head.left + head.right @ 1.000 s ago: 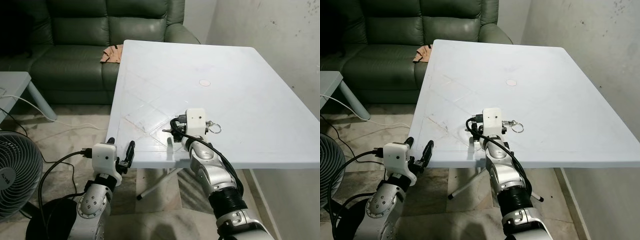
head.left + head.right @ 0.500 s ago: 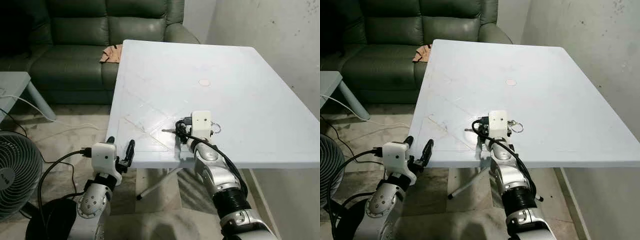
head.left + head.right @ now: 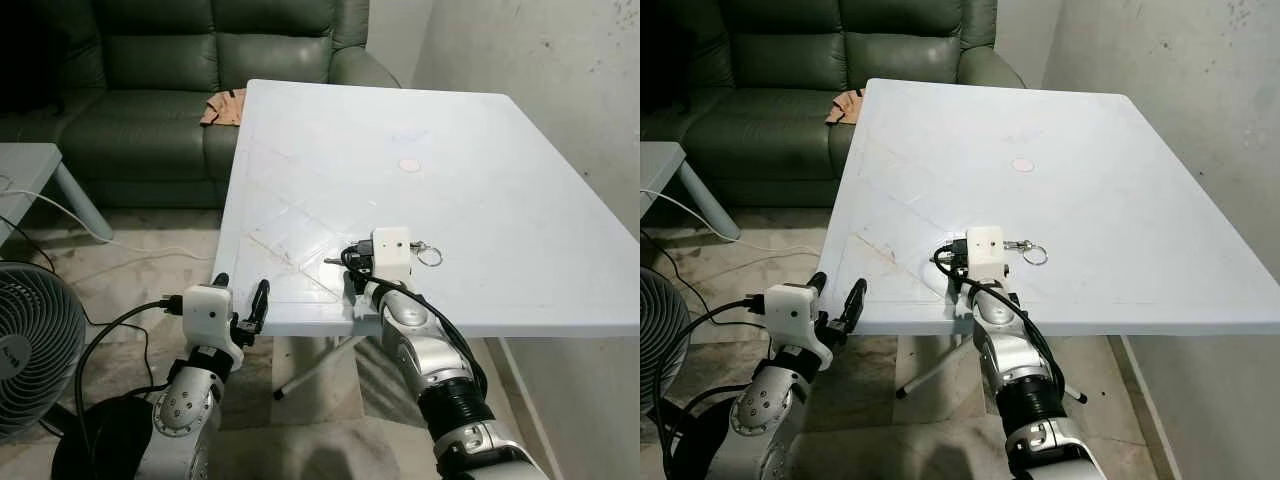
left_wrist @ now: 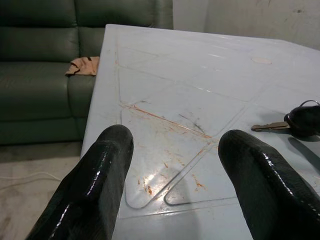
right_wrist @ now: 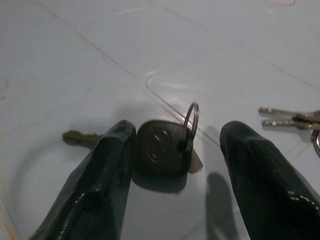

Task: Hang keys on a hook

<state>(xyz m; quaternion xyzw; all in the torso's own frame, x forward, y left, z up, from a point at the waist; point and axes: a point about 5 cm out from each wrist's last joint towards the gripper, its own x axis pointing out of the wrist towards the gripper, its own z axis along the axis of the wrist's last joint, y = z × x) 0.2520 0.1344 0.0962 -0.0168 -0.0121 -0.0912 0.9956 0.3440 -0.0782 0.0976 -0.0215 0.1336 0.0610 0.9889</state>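
Even indoor light, head views sharp, no motion blur for me. The white table (image 3: 480, 190) reads bright with mild sheen; the sofa (image 3: 150, 110) sits dim. In my right wrist view the key (image 5: 160, 147) casts a soft shadow, near fingers (image 5: 95, 195) blurry. Left wrist fingers (image 4: 95, 185) show glossy highlights.

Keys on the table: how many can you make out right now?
3: a black-headed key lying between the open right gripper fingers, and two plain metal keys side by side beyond it. The gripper may hide others.
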